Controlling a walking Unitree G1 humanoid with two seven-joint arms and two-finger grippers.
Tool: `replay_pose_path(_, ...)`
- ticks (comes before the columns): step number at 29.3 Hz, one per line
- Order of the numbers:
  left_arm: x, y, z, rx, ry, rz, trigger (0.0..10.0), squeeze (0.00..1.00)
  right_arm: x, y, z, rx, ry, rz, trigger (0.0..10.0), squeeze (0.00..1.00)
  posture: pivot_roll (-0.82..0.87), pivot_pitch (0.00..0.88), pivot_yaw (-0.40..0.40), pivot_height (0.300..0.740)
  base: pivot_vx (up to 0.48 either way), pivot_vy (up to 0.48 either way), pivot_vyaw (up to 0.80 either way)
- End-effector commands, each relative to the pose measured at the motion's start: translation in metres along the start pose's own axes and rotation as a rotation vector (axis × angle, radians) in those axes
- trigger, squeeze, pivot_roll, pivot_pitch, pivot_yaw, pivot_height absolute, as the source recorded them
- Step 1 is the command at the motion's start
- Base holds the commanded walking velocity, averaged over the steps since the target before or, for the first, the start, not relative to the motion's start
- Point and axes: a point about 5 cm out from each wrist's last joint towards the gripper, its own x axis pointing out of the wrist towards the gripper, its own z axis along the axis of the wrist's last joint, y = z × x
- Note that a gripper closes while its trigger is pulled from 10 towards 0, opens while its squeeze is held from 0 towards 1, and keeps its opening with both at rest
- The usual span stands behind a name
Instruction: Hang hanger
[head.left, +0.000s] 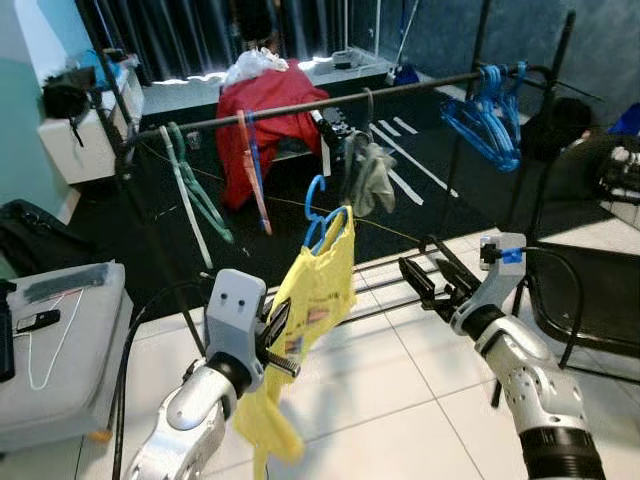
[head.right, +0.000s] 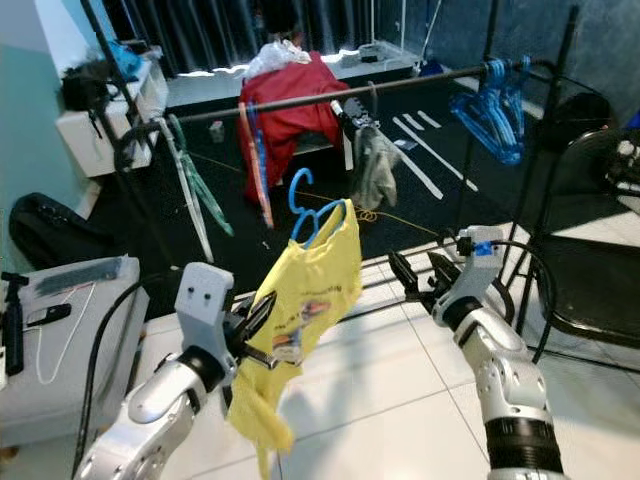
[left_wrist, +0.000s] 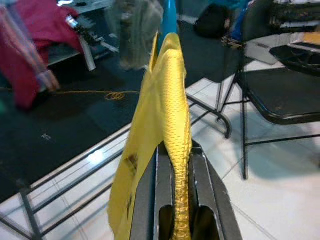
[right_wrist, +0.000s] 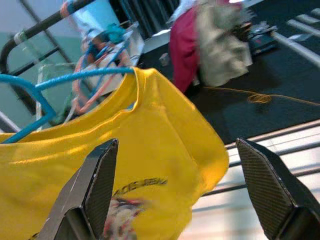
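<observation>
A yellow shirt (head.left: 318, 285) hangs on a blue hanger (head.left: 318, 213), held up in front of me below the black rail (head.left: 330, 103) of a clothes rack. My left gripper (head.left: 277, 335) is shut on the shirt's lower side, its fabric pinched between the fingers (left_wrist: 200, 190) in the left wrist view. My right gripper (head.left: 432, 272) stands open to the right of the shirt, apart from it. In the right wrist view the shirt (right_wrist: 125, 165) and the hanger's hook (right_wrist: 30, 92) lie ahead of the spread fingertips (right_wrist: 95, 180).
On the rail hang green and orange hangers (head.left: 195, 190), a grey garment (head.left: 372, 175) and a bunch of blue hangers (head.left: 490, 115). A red cloth (head.left: 270, 125) lies behind. A black chair (head.left: 590, 290) stands right, a grey box (head.left: 60, 335) left.
</observation>
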Motion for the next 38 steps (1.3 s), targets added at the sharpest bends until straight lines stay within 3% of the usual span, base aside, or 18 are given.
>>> replay_pose_path(1, 0.002, 0.004, 0.009, 0.020, -0.036, 0.014, 10.0, 0.00, 0.003, 0.004, 0.000, 0.001, -0.002, 0.009, 10.0, 0.00, -0.11, 0.000, 0.055, 0.740, 0.000, -0.480, 0.00)
replay_pose_path(5, 0.003, 0.008, 0.009, -0.004, -0.033, 0.041, 10.0, 0.00, 0.003, 0.004, 0.000, 0.002, -0.002, 0.009, 10.0, 0.00, -0.11, 0.000, 0.055, 0.740, 0.000, -0.480, 0.00)
replay_pose_path(12, 0.006, 0.020, 0.005, 0.018, 0.013, 0.119, 10.0, 0.00, 0.004, 0.004, 0.001, 0.001, -0.004, 0.009, 10.0, 0.00, -0.11, 0.000, 0.058, 0.740, 0.434, 0.000, 0.00)
replay_pose_path(25, 0.007, 0.020, 0.006, 0.015, 0.009, 0.118, 10.0, 0.00, 0.004, 0.004, 0.001, 0.001, -0.007, 0.010, 10.0, 0.00, -0.12, 0.000, 0.058, 0.740, 0.480, 0.000, 0.00)
replay_pose_path(32, 0.009, 0.018, 0.021, -0.028, -0.075, 0.096, 10.0, 0.00, 0.004, 0.004, 0.001, 0.004, -0.008, 0.010, 10.0, 0.00, -0.12, 0.000, 0.058, 0.740, 0.480, 0.000, 0.00)
replay_pose_path(38, 0.009, 0.017, 0.022, -0.022, -0.074, 0.091, 10.0, 0.00, 0.004, 0.004, 0.001, 0.007, -0.009, 0.010, 10.0, 0.00, -0.12, 0.000, 0.059, 0.740, 0.474, 0.000, 0.00)
